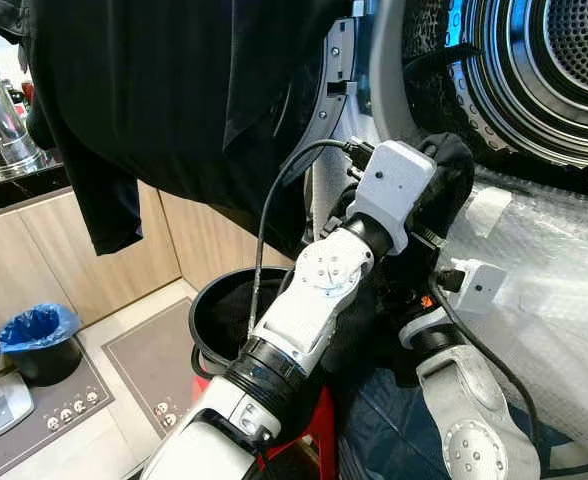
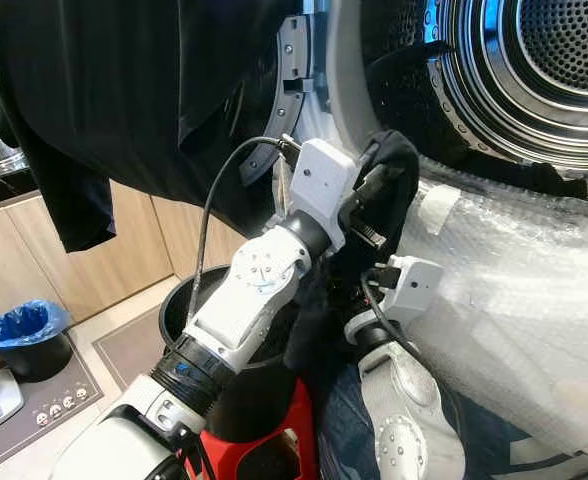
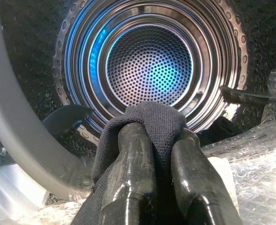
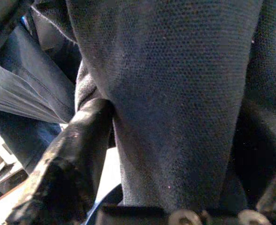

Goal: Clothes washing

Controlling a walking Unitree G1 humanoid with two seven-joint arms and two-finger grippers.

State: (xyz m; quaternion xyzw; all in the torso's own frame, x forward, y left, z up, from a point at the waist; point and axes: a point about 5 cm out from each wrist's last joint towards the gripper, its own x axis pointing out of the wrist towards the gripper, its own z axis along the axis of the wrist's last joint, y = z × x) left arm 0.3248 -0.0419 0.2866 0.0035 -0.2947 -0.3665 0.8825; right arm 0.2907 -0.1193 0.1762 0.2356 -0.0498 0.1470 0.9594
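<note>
A dark knit garment [image 3: 152, 117] is bunched in my left gripper [image 3: 159, 136], which is shut on it just in front of the open washer drum [image 3: 149, 63]. From the head, that gripper [image 2: 384, 180] is raised at the drum's lower rim, and the cloth hangs down from it. My right gripper [image 4: 175, 112] sits lower, under the left arm. It is open, with the hanging cloth between its fingers [image 4: 63, 159]. The drum [image 1: 564, 60] has perforated steel walls and holds a dark piece of cloth at the bottom.
A large black shirt [image 1: 174, 90] hangs at upper left, in front of the washer door [image 1: 329, 90]. Bubble wrap [image 1: 544, 290] covers the washer front. Below my arms are a black basket [image 1: 209, 320] of dark clothes, blue denim [image 1: 384, 430] and a blue-lined bin [image 1: 39, 340].
</note>
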